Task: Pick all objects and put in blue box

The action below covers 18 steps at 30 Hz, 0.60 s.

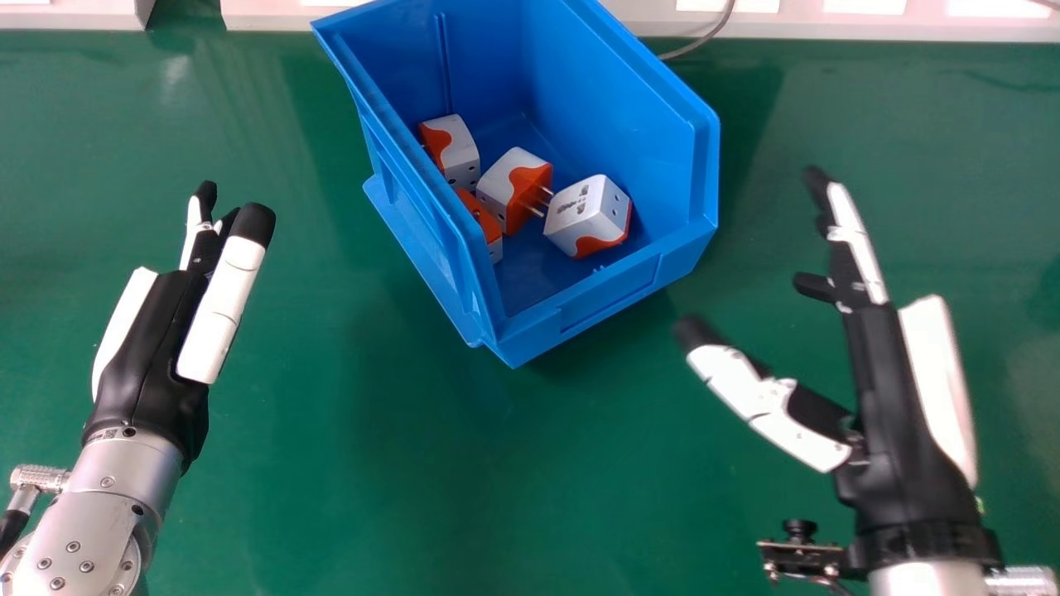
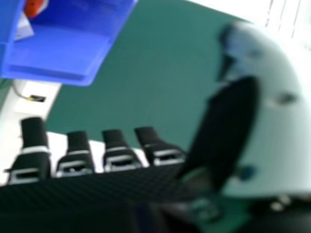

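Observation:
The right hand (image 1: 878, 372) is open over the table to the right of the blue box (image 1: 609, 298), its thumb held apart and nothing in its grasp. In the right hand view, the right hand (image 2: 114, 150) shows its fingertips and thumb, with part of the blue box (image 2: 58, 60) beyond them. My left hand (image 1: 157, 339) stands open and empty left of the box. Inside the box lie several white and orange plug adapters, among them one with metal prongs (image 1: 513, 189), one on its right (image 1: 586, 213), one at the back (image 1: 451, 153) and one by the left wall (image 1: 484, 223).
The green table (image 1: 397, 463) extends around the box and beneath both hands. A pale ledge (image 1: 861, 23) runs along the table's far edge, and a grey cable (image 1: 704, 37) lies just behind the box.

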Motion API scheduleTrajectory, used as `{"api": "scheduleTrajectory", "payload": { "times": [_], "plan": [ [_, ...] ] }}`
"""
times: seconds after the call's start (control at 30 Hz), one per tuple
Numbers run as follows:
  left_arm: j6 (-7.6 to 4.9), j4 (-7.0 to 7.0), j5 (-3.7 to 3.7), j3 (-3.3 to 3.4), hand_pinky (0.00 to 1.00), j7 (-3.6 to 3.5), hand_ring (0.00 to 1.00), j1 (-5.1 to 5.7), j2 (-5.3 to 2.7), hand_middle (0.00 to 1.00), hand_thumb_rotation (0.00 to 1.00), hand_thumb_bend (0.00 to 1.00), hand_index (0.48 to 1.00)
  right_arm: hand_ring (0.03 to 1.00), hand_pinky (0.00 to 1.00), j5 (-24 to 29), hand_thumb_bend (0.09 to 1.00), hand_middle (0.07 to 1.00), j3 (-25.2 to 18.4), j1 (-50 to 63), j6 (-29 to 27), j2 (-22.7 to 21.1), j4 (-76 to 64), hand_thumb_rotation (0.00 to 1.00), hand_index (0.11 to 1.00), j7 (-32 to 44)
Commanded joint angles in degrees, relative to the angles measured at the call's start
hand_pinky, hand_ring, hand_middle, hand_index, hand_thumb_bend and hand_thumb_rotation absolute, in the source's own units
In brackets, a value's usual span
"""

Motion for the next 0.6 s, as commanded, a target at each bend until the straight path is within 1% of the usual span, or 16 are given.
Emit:
{"api": "scheduleTrajectory", "payload": {
  "times": [0.0, 0.07, 0.1, 0.2, 0.23, 0.27, 0.33, 0.4, 0.47, 0.53, 0.57],
  "plan": [
    [-1.27, -0.42, 0.28, 0.06, 1.0, 0.14, 1.0, 0.07, 0.54, 1.0, 1.0, 0.84, 1.0, 0.951, 0.82, 4.47, 0.327, 0.959, -2.84, 0.98, -0.55, 0.29, -2.06, 0.87, 0.95, 2.32],
    [-1.62, -0.28, 0.57, -0.05, 1.0, 0.25, 1.0, 0.17, 0.57, 1.0, 1.0, 0.83, 1.0, 0.971, 0.87, 7.15, 0.408, 0.978, -4.57, 1.1, 0.48, 0.08, -2.38, 0.96, 0.968, 4.49],
    [-1.78, -0.25, 0.64, -0.08, 1.0, 0.27, 1.0, 0.2, 0.58, 1.0, 1.0, 0.83, 1.0, 0.979, 0.88, 7.94, 0.429, 0.985, -5.2, 1.1, 1.03, 0.01, -2.66, 0.98, 0.974, 5.37],
    [-2.59, -0.23, 0.76, -0.17, 1.0, 0.35, 1.0, 0.42, 0.43, 1.0, 1.0, 0.83, 1.0, 0.99, 0.9, 9.92, 0.433, 0.994, -6.79, 1.05, 3.03, -0.31, -3.7, 0.99, 0.984, 7.76],
    [-2.95, -0.04, 0.75, -0.2, 1.0, 0.34, 1.0, 0.46, 0.41, 1.0, 1.0, 0.83, 1.0, 0.995, 0.93, 10.44, 0.42, 0.997, -7.17, 1.09, 3.58, -0.31, -4.0, 1.0, 0.992, 8.44],
    [-3.35, 0.15, 0.68, -0.2, 1.0, 0.3, 1.0, 0.52, 0.39, 1.0, 1.0, 0.83, 1.0, 0.995, 0.93, 10.96, 0.42, 0.997, -7.49, 1.19, 4.16, -0.31, -4.38, 1.0, 0.992, 9.11],
    [-4.23, 0.7, 0.51, -0.24, 1.0, 0.25, 1.0, 0.53, 0.29, 1.0, 1.0, 0.84, 1.0, 0.999, 0.97, 11.98, 0.404, 1.0, -8.15, 1.35, 5.66, -0.32, -5.44, 1.0, 0.998, 10.5],
    [-5.86, 1.88, 0.35, -0.11, 1.0, 0.21, 1.0, 0.52, 0.2, 1.0, 1.0, 0.84, 1.0, 1.0, 0.99, 14.2, 0.398, 1.0, -9.56, 1.14, 8.94, -1.14, -7.48, 1.0, 1.0, 12.9],
    [-7.21, 2.77, 0.32, -0.1, 1.0, 0.23, 1.0, 0.6, 0.15, 1.0, 1.0, 0.84, 1.0, 1.0, 0.99, 15.76, 0.4, 1.0, -10.82, 0.98, 11.5, -1.81, -9.08, 1.0, 1.0, 14.76],
    [-8.59, 3.21, 0.36, -0.17, 1.0, 0.24, 1.0, 1.0, 0.06, 1.0, 1.0, 0.84, 1.0, 1.0, 0.99, 17.31, 0.402, 1.0, -12.44, 0.93, 13.76, -2.78, -10.37, 1.0, 1.0, 16.58],
    [-9.71, 3.72, 0.35, -0.14, 1.0, 0.22, 1.0, 1.19, 0.02, 1.0, 1.0, 0.83, 1.0, 1.0, 1.0, 18.65, 0.408, 1.0, -13.92, 0.61, 15.21, -3.67, -10.48, 1.0, 1.0, 17.89]
  ]
}}
